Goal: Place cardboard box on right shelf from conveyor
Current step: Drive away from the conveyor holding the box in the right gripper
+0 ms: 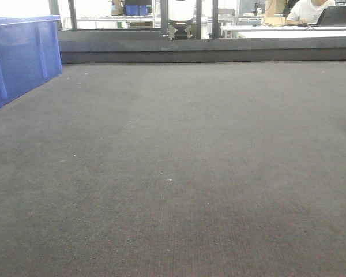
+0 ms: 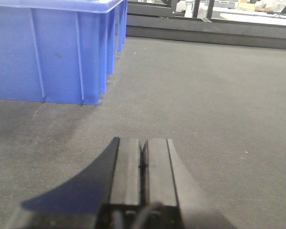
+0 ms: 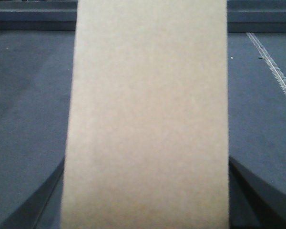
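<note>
The tan cardboard box [image 3: 148, 109] fills the middle of the right wrist view, upright, above the dark conveyor [image 3: 28, 95]. My right gripper [image 3: 145, 195] is shut on the cardboard box, with a dark finger against each side face at the bottom corners. In the left wrist view my left gripper [image 2: 143, 145] is shut with nothing in it, low over the conveyor [image 2: 219, 95]. The front view shows mostly bare belt [image 1: 173, 173], with no gripper. The right shelf is out of view.
A blue plastic bin [image 1: 17, 57] stands on the belt at the left, close ahead of the left gripper [image 2: 52, 52]. A dark rail [image 1: 207, 49] closes the belt's far edge. Behind it a person [image 1: 308, 10] sits at a desk. A toothed strip [image 3: 276, 71] runs along the right.
</note>
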Controlling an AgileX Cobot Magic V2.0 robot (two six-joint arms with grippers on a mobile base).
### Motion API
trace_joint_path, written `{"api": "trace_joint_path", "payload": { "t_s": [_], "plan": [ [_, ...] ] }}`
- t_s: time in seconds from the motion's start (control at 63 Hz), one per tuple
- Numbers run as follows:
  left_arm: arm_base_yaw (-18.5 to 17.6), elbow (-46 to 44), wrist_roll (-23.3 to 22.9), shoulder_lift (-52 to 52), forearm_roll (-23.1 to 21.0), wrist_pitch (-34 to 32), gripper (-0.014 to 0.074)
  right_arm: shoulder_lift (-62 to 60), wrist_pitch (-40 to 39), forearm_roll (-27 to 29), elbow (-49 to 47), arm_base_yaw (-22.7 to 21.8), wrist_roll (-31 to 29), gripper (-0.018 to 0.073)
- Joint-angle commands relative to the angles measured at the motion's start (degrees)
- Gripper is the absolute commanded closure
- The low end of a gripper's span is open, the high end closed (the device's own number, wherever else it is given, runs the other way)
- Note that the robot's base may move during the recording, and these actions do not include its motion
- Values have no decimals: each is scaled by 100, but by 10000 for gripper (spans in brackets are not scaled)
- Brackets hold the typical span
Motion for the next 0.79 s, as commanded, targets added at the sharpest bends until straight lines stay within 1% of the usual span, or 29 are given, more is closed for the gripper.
{"api": "trace_joint_path", "payload": {
  "t_s": [0.0, 0.778],
  "plan": [
    [-2, -18, -29, -62, -27, -530, 715, 71, -554, -87, -145, -52, -51, 325],
    [-2, -18, -29, -72, -27, -530, 715, 71, -554, -87, -145, -52, -51, 325]
  ]
}}
